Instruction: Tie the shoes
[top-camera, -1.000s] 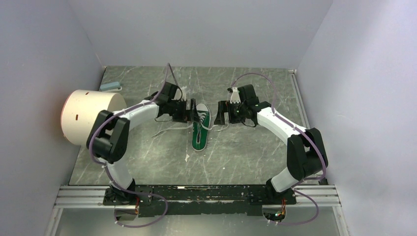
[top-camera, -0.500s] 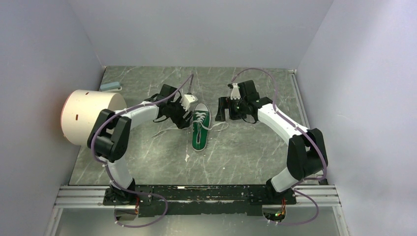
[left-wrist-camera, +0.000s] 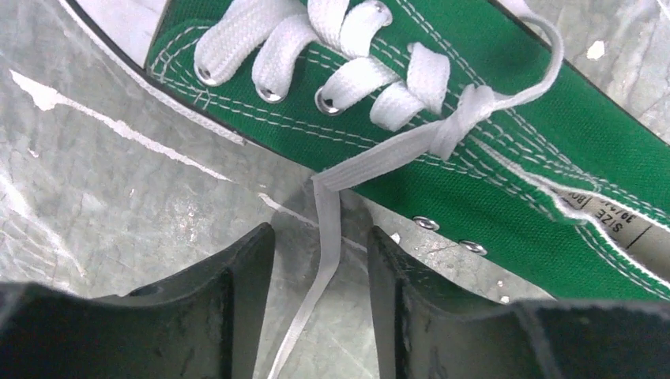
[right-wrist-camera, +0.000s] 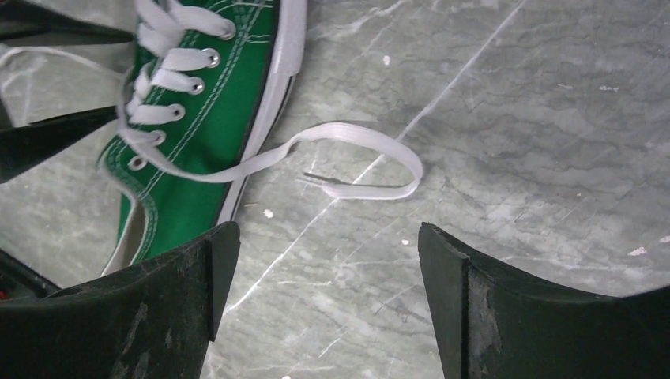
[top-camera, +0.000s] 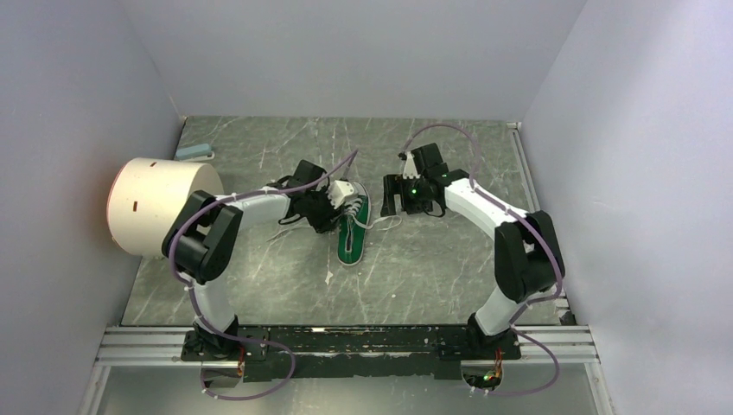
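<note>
Green sneaker [top-camera: 350,240] is lying mid-tabletop [top-camera: 415,268], heel end near, between both hands; left hand [left-wrist-camera: 320,253] is closing at its left side, fingers straddling a loose white lace end [left-wrist-camera: 324,229] without pinching it. Right hand [right-wrist-camera: 328,233] is hovering wide open just right of the shoe, over the other lace's loop [right-wrist-camera: 371,154].

White link shells [top-camera: 259,205] and black joints [top-camera: 206,246] were noted on both arms; purple cables [top-camera: 445,128] were routed along them. Right gripper [right-wrist-camera: 324,233] fingers [right-wrist-camera: 158,316] were moulded matte black.
</note>
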Motion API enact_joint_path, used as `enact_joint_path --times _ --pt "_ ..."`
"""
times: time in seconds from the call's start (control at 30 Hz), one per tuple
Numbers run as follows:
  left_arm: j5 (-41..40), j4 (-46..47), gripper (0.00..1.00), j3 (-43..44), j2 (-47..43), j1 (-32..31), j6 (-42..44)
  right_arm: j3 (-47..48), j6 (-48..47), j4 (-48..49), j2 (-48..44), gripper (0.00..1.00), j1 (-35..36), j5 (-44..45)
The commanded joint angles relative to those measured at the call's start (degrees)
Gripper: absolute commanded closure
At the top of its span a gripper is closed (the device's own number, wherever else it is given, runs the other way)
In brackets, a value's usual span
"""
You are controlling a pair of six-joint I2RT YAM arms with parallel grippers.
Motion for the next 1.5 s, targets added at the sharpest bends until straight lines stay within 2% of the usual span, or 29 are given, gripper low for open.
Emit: enact_joint_path --times 0.0,0.07,0.17,0.27,0.33,0.53,0.87,1.07,1.27,1.37,1.47 --pt "-5.8 -0.4 0.54 -1.8 0.4 -0.2 -0.5 3.1 0.3 -0.6 3.6 0.14 -0.2 3.3" --pt "-4.4 -1.3 0.61 -0.3 1.7 -0.3 -1.0 3.9 0.8 -0.5 4.8 0.15 -0.2 3.6" --pt "-2.7 -1.6 0.78 0.8 2.7 -0.5 -2.0 4.9 1.7 -1.3 6.7 0.18 -0.2 5.8" --pt "-1.3 -2.3 0.94 1.8 3.0 -0.5 -3.7 6.4 1.0 -3.6 9.1 0.27 -0.2 7.6" --pt "-1.2 -3.1 0.95 2.4 2.9 -0.5 -4.5 7.0 0.4 -4.8 10.4 0.3 -0.2 8.2" --pt "-4.5 -5.0 0.95 0.8 -1.4 -0.4 -10.2 6.5 -0.4 -4.9 10.5 0.31 -0.2 9.0" --pt "-1.5 -4.4 0.95 -1.7 -9.3 -0.5 -18.7 5.3 -0.4 -5.3 12.3 0.31 0.1 8.4" --pt "-1.6 -7.2 0.95 0.9 -7.6 -0.3 -18.8 5.6 -0.2 -4.7 13.2 0.31 0.2 7.8" --pt "3.1 -11.1 0.95 3.4 -6.1 0.0 -20.0 6.1 -0.7 -5.1 13.4 0.31 0.4 7.9" --pt "3.8 -9.9 0.69 4.0 -4.2 -0.1 -16.7 6.1 -0.9 -5.0 13.3 0.31 0.4 6.9" --pt "0.3 -6.7 0.58 4.5 -2.2 -0.1 -10.7 6.3 -0.9 -5.3 13.1 0.3 0.4 6.6"
